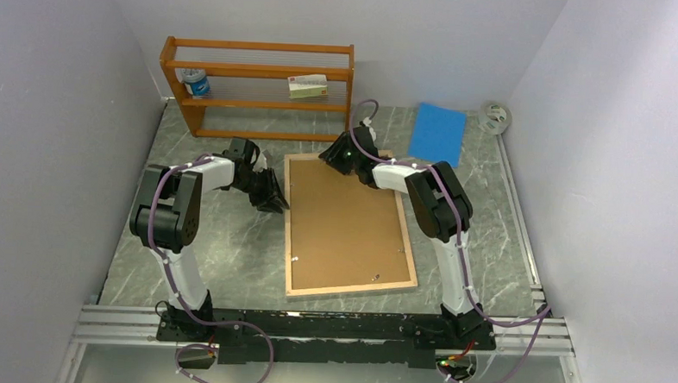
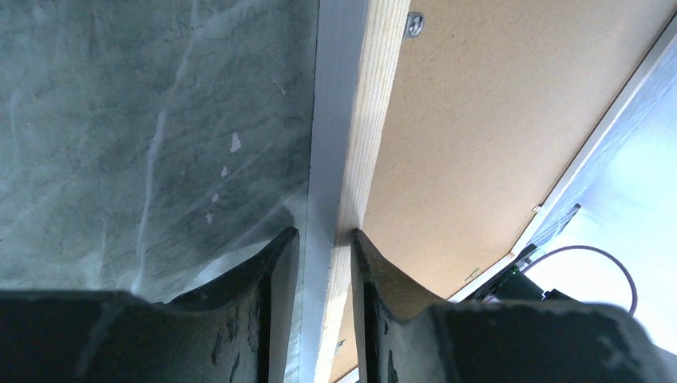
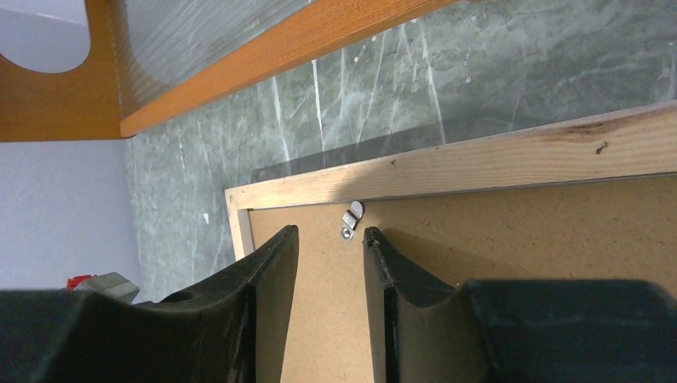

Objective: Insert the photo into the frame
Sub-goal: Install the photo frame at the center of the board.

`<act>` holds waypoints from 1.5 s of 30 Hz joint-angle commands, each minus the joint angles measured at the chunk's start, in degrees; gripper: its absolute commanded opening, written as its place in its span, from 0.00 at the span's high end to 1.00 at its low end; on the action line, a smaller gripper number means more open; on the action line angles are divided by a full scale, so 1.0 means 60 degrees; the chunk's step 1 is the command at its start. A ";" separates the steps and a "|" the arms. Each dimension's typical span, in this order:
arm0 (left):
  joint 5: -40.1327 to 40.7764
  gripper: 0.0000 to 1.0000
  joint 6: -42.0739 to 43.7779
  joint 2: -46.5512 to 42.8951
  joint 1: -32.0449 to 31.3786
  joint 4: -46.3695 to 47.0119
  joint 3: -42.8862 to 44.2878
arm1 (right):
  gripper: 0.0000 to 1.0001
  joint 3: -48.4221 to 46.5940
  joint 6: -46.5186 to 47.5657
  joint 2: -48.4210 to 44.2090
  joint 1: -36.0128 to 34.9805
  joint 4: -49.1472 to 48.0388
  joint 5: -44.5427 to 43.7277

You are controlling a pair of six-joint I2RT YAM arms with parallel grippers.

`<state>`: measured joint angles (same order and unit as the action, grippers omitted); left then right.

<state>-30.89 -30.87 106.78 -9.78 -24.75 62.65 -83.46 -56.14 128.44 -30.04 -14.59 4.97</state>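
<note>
At table (image 1: 229, 247) centre the frame (image 1: 353, 288) lies wood side up; left tool (image 2: 326, 233) straddles its 9 o'clock rail, while right tool (image 3: 331, 231), narrowly parted and empty, hovers by a metal clip (image 3: 350, 219) at 12 o'clock.

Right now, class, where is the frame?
In the top view, the frame lies flat mid-table, wood side up, in front of the orange shelf rack, the left tool straddling its left edge.
</note>
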 commanded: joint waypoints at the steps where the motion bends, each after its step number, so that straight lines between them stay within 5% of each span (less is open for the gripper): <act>1: 0.0337 0.65 0.0125 0.0236 -0.0009 -0.0096 0.0173 | 0.61 -0.0364 -0.0297 0.0327 0.0008 0.0262 0.0323; 45: 0.0542 0.68 0.0385 0.0630 0.0071 -0.0591 0.0603 | 0.64 -0.0886 0.0341 0.0888 0.0146 0.0426 0.0097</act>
<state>-31.51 -30.63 108.66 -9.67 -27.29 65.36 -87.50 -56.75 131.70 -29.67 -14.11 8.16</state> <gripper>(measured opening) 0.322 0.359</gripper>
